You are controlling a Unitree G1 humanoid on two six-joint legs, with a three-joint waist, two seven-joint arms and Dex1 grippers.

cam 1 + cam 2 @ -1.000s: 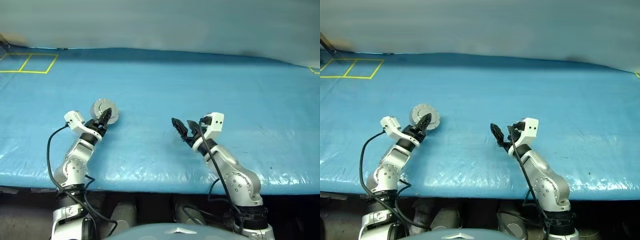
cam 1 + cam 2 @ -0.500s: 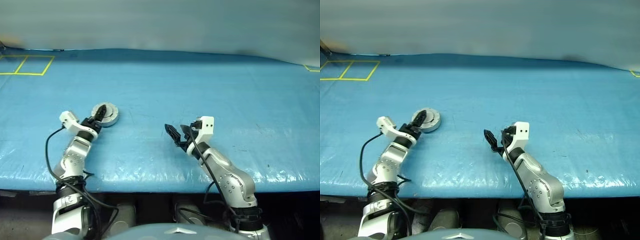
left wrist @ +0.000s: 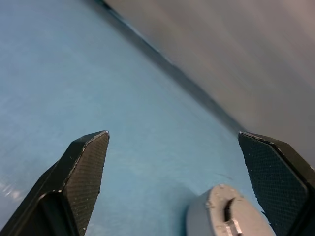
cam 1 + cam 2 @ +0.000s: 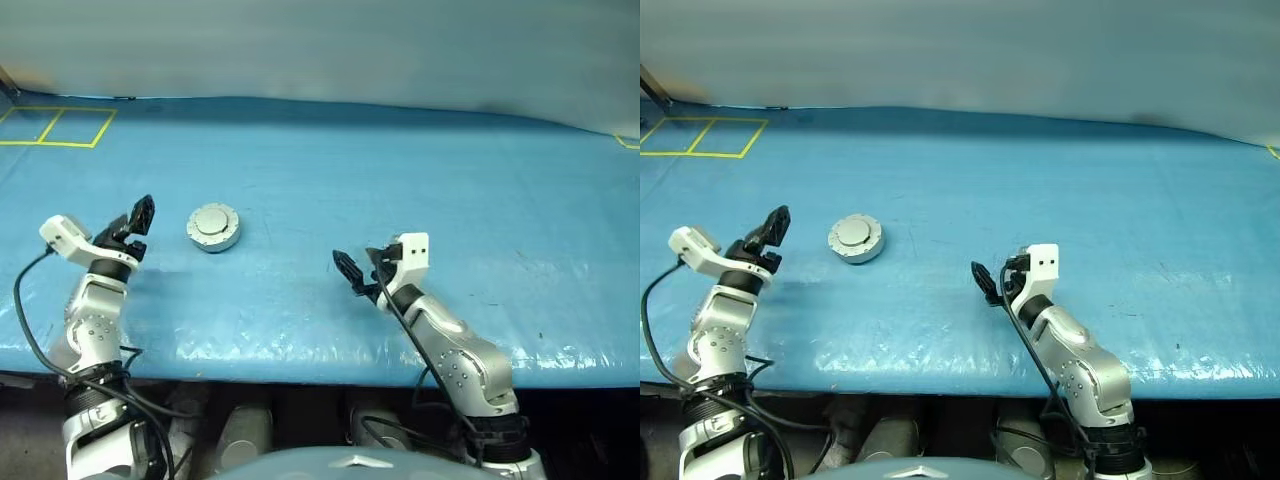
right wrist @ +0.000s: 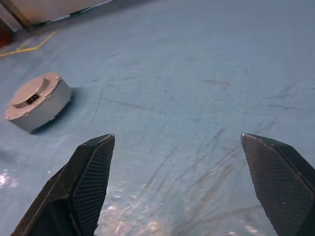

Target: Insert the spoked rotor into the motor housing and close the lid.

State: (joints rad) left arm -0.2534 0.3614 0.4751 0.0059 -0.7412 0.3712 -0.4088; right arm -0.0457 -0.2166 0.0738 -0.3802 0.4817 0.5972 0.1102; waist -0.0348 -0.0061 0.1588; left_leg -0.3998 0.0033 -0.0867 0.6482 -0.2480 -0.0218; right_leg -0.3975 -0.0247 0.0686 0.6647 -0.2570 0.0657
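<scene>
Blue table (image 4: 400, 180), covered w/ glossy sheet. Closed housing (image 4: 213, 227) is set on it, left of centre, lid (image 4: 211, 219) up. Yellow tape squares (image 4: 55, 126) marked at far-left corner.

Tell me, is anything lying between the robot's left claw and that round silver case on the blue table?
Nothing visible. The left gripper, open, hangs beside the housing, whose lid is shut, with just bare blue table between them.

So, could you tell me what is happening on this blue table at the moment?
The motor housing sits on the blue table with its lid shut. Neither gripper holds anything: the left gripper is open beside the housing, clear of it, and the right gripper is open further off.
</scene>
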